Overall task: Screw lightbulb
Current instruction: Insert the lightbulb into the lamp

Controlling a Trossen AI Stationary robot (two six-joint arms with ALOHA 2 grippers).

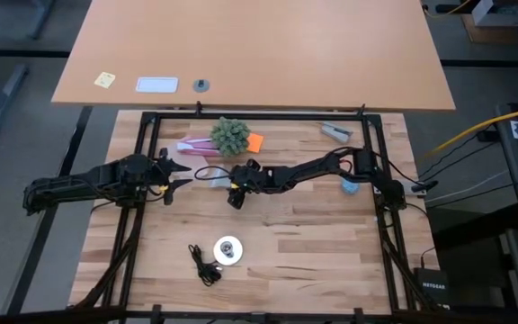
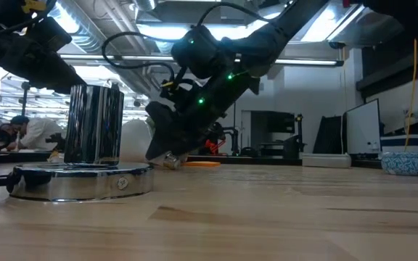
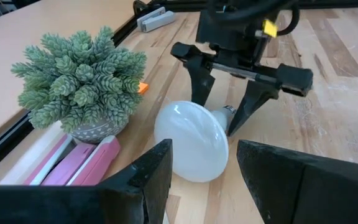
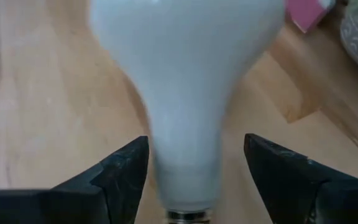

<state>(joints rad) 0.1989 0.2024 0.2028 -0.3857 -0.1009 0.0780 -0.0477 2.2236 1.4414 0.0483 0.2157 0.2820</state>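
The frosted white lightbulb [image 3: 191,140] lies on its side on the wooden table, its dome toward my left gripper and its grey screw base [image 3: 227,112] toward my right gripper. My right gripper [image 3: 225,102] slants down over the base end, open. Its two fingers stand on either side of the bulb's neck [image 4: 185,155], and I see no touch. My left gripper [image 3: 204,186] waits open at the table's left, a little short of the dome. The round white-and-silver socket [image 1: 228,250] with its black cord [image 1: 203,265] rests flat nearer the front edge.
A small potted plant [image 1: 230,135] stands just beyond the bulb. Pink and white flat pieces [image 3: 73,165] and an orange bit [image 1: 255,142] lie beside it. A grey tool [image 1: 335,131] lies far right, a blue object [image 1: 350,186] sits by the right arm, and black frame rails [image 1: 259,117] border the table.
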